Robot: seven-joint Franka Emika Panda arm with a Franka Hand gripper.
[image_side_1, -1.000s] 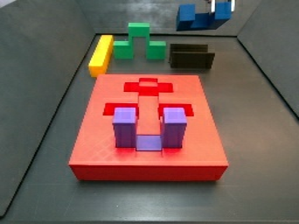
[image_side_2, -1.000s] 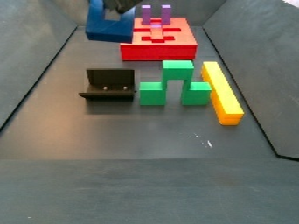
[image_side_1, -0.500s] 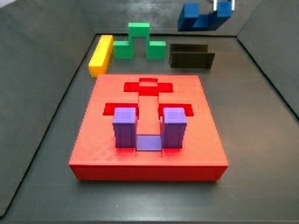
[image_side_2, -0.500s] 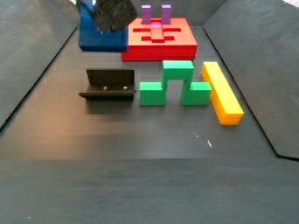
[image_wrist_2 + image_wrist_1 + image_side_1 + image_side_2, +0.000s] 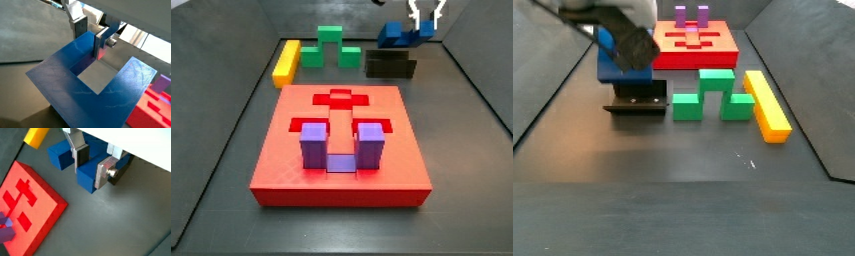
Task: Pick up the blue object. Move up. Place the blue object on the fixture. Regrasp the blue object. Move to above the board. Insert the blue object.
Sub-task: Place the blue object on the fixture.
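- Board (image 5: 338, 150): nearest in a side view, red, with a purple U-shaped block (image 5: 337, 146) standing in its recess.
- Fixture (image 5: 390, 65): black, beyond the board.
- Blue object (image 5: 396, 36): just above the fixture, grasped in the jaws of the gripper (image 5: 93, 163).
- Green stepped block (image 5: 330, 46) and yellow bar (image 5: 286, 62): farthest back.

You find no readable text, labels, brands, numbers or signs on any object or surface in these views.

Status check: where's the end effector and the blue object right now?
End effector shut on the blue object, just above the fixture. Not yet seated. Nothing in the way; board holds the purple piece.
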